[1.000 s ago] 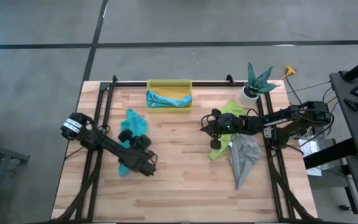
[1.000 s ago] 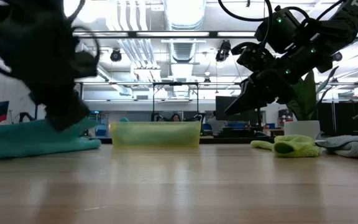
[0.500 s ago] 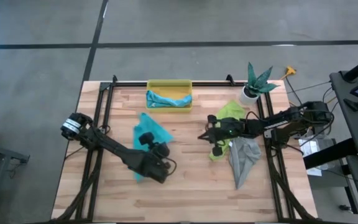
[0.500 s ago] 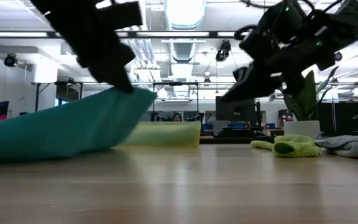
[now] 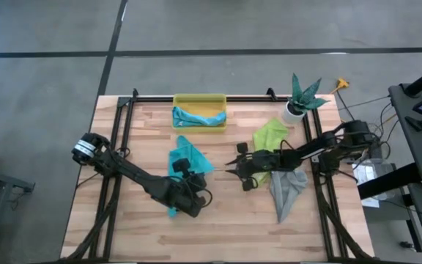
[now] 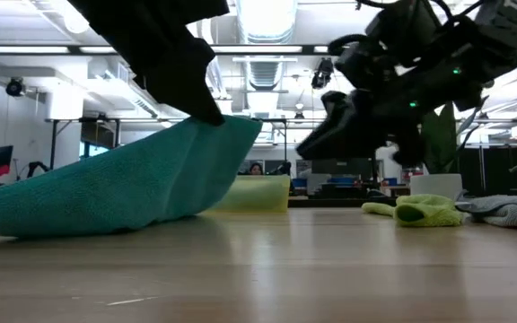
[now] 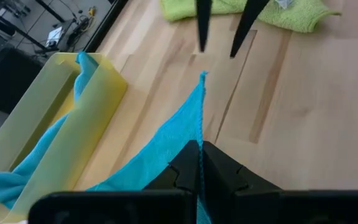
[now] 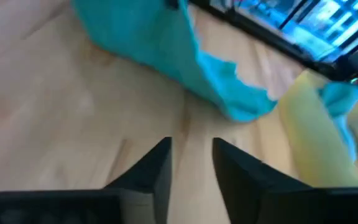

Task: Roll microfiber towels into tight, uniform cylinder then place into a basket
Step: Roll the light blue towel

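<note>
Since a second ago: left hand point(image 5: 190, 192) carried the teal towel point(image 5: 184, 160) from the counter's left side toward centre, lifting one corner; right hand point(image 5: 234, 166) left the lime green towel point(image 5: 270, 135) and moved toward the teal one, its fingers parting.

Left hand pressed shut, pinching the teal towel's edge, seen clearly in left wrist view point(image 7: 199, 163). One corner of the cloth is raised off the counter point(image 5: 218, 227); low view shows the rest sloping down to the wood point(image 6: 106, 193).

Right hand fingers stand apart, empty, pointing at the teal towel's free corner, close to it but not touching.

Lime green towel lies flat beside the white plant pot point(image 5: 294, 110). Grey towel point(image 5: 287, 187) crumpled near the right edge. Light blue towel point(image 5: 197, 117) lies inside the yellow basket point(image 5: 199, 98) at the far edge.
</note>
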Controlling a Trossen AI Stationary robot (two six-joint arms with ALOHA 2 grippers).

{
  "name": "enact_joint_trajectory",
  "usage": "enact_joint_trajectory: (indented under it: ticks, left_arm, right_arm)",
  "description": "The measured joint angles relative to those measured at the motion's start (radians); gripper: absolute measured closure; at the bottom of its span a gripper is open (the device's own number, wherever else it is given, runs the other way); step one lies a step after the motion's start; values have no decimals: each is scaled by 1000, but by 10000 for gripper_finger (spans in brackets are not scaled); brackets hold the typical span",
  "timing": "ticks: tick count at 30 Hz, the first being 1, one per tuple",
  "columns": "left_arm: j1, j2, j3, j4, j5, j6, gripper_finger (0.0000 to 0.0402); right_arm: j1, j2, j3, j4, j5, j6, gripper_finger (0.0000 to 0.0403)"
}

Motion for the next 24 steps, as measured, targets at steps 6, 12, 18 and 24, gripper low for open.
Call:
enact_joint_trajectory:
  ticks: [6, 12, 18, 24]
  left_arm:
    - [0, 1, 0, 6, 5, 1, 402]
    - [0, 2, 0, 7, 11, 1, 402]
    - [0, 2, -1, 9, 25, 18, 402]
    - [0, 2, -1, 13, 26, 19, 402]
  right_arm:
    - [22, 81, 93, 17, 0, -25, 225]
    - [33, 101, 146, 6, 82, -78, 207]
    - [33, 100, 184, 11, 37, -87, 217]
    - [43, 101, 193, -39, -9, -82, 238]
